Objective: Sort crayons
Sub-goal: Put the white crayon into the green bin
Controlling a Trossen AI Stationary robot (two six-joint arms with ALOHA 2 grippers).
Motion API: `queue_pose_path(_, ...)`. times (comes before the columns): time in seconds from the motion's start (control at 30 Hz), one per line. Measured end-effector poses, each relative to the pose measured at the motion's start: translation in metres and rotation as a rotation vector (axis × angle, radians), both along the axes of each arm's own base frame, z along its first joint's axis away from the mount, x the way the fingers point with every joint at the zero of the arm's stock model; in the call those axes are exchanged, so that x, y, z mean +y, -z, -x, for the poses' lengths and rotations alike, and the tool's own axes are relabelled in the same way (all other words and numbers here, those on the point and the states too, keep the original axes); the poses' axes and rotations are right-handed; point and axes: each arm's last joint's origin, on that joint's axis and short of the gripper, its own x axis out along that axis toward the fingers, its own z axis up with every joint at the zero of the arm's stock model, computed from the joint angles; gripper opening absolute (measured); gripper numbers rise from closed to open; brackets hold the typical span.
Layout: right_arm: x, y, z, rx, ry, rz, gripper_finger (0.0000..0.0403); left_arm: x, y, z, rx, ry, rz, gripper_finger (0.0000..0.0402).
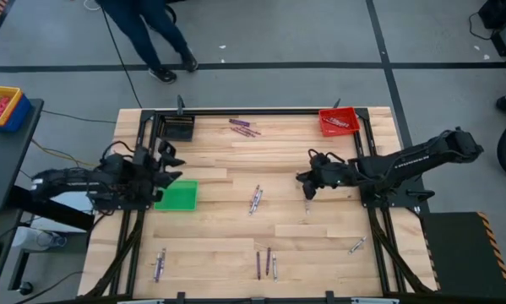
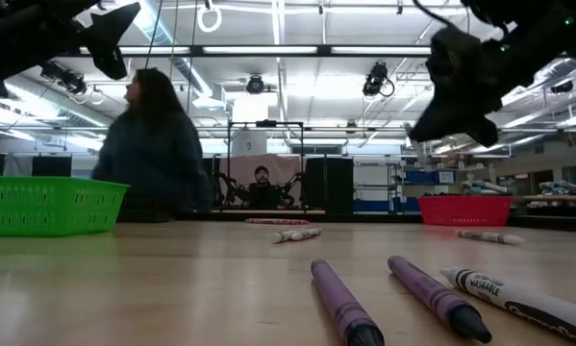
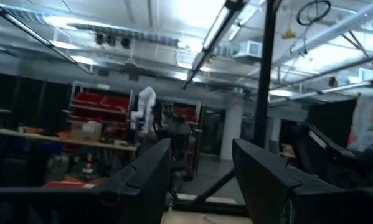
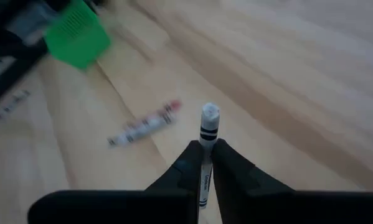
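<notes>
Print on white crayon [image 2: 518,300] wrapper, illegible.

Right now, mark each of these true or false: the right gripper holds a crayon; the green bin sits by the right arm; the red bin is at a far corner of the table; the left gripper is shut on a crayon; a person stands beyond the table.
1. The right gripper holds a white crayon. True.
2. The green bin sits by the right arm. False: it lies beside the left gripper.
3. The red bin is at a far corner of the table. True.
4. The left gripper is shut on a crayon. False: it is open and empty.
5. A person stands beyond the table. True.
</notes>
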Motion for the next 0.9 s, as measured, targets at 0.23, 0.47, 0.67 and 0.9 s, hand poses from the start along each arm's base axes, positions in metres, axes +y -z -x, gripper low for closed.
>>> queue_pose_path(0.23, 0.004, -0.015, -0.008, -0.156, -0.015, 0.105, 0.0036, -0.004, -0.005, -0.03, 0.042, 0.03, -0.027, 0.0183)
queue_pose_path(0.47, 0.014, -0.025, -0.012, -0.246, -0.072, 0.18, 0.0036, -0.004, -0.023, -0.085, 0.185, 0.034, -0.031, 0.0183)
queue_pose_path(0.67, 0.03, -0.023, -0.016, -0.259, -0.124, 0.253, 0.0036, -0.007, -0.028, -0.13, 0.262, 0.037, -0.027, 0.0183)
queue_pose_path(0.9, 0.049, -0.024, -0.021, -0.323, -0.224, 0.329, 0.0036, -0.018, -0.016, -0.185, 0.36, 0.08, -0.029, 0.0183)
